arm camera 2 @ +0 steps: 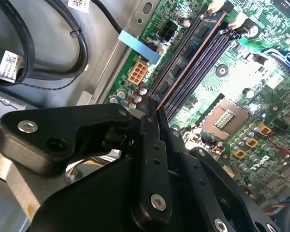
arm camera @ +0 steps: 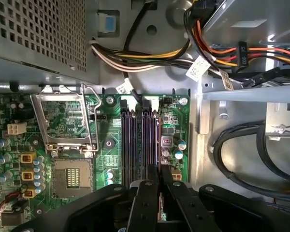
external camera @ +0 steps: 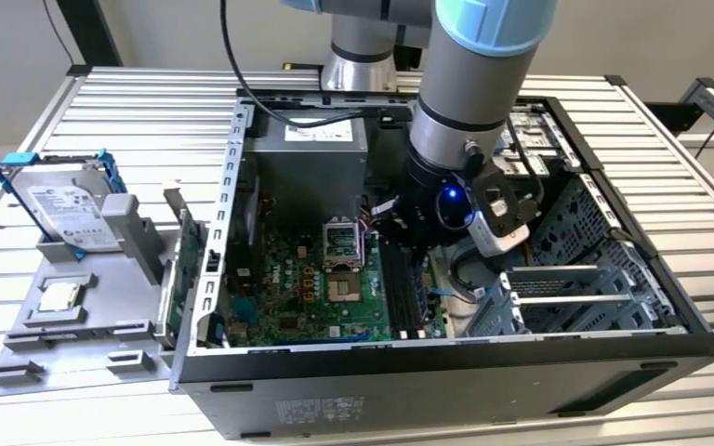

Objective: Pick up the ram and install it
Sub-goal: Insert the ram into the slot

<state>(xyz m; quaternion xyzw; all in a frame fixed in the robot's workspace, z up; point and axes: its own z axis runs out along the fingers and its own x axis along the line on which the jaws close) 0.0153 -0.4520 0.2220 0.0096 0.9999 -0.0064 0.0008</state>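
My gripper [external camera: 416,243] is down inside the open computer case, over the motherboard's memory slots [arm camera: 135,140]. In the second wrist view the ram [arm camera 2: 183,63], a thin dark blue-green stick with a copper-coloured edge, runs out from between the black fingers [arm camera 2: 152,145] along the outermost black slot. The fingers are pressed together on its near end, so the gripper [arm camera 2: 153,113] is shut on it. In the first wrist view the gripper [arm camera: 159,181] straddles the slot nearest the case's metal wall. Whether the ram is fully seated cannot be told.
The processor socket [arm camera: 72,174] lies open beside the slots. Bundled cables [arm camera: 232,53] and the power supply [external camera: 313,158] crowd the case, with a drive cage [external camera: 580,232] on the exterior view's right. Outside, a grey tray [external camera: 85,325] carries a blue-framed hard drive [external camera: 66,209] and a processor chip [external camera: 57,295].
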